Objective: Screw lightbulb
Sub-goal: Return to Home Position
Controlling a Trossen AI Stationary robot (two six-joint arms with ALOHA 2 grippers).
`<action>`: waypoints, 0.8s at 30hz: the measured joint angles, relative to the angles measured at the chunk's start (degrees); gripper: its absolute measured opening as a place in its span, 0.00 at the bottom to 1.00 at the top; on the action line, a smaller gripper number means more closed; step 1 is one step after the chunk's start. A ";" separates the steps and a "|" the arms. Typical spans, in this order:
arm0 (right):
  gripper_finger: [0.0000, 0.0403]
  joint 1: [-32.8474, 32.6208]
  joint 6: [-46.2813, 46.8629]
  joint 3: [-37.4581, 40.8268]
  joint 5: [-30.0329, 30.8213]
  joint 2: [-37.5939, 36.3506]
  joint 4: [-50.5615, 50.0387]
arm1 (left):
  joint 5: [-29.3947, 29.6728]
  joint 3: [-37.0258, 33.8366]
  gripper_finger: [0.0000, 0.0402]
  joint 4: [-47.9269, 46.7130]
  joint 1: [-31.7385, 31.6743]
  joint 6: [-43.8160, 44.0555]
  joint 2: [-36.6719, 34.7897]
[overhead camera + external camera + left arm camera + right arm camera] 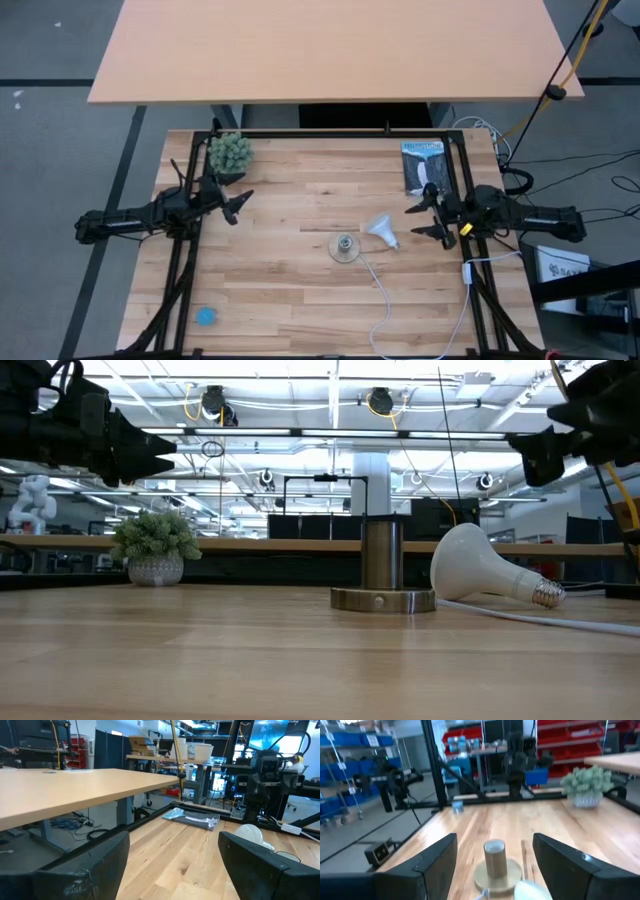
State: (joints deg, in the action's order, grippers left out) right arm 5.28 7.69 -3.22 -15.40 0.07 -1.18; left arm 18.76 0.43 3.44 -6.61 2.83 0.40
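Note:
The white lightbulb lies on its side on the table, dome toward the far left, grey screw base toward the near right. Just left of it stands the round metal socket on its disc base, with a white cord running to the near edge. My right gripper hovers open to the right of the bulb, raised above the table. My left gripper hovers open at the table's left, also raised. The socket also shows in the right wrist view, and the bulb in the left wrist view.
A small potted plant stands at the far left. A dark booklet lies at the far right. A small blue object lies near the front left corner. A tan desk stands beyond the table.

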 joint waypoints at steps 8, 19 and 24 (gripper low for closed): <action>0.63 -0.01 -2.34 0.00 2.05 -0.02 -2.01 | 0.00 0.00 0.77 0.00 -0.02 0.00 0.00; 0.63 -0.02 0.91 0.00 6.44 0.09 -2.59 | 0.00 0.00 0.77 0.00 -0.02 0.00 0.00; 0.63 -0.01 2.15 0.00 6.43 0.09 -2.59 | 0.00 0.00 0.77 0.00 -0.01 0.01 0.00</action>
State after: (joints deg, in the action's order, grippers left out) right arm 5.28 9.84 -3.22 -8.97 0.16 -3.77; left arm 18.76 0.43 3.44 -6.62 2.84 0.40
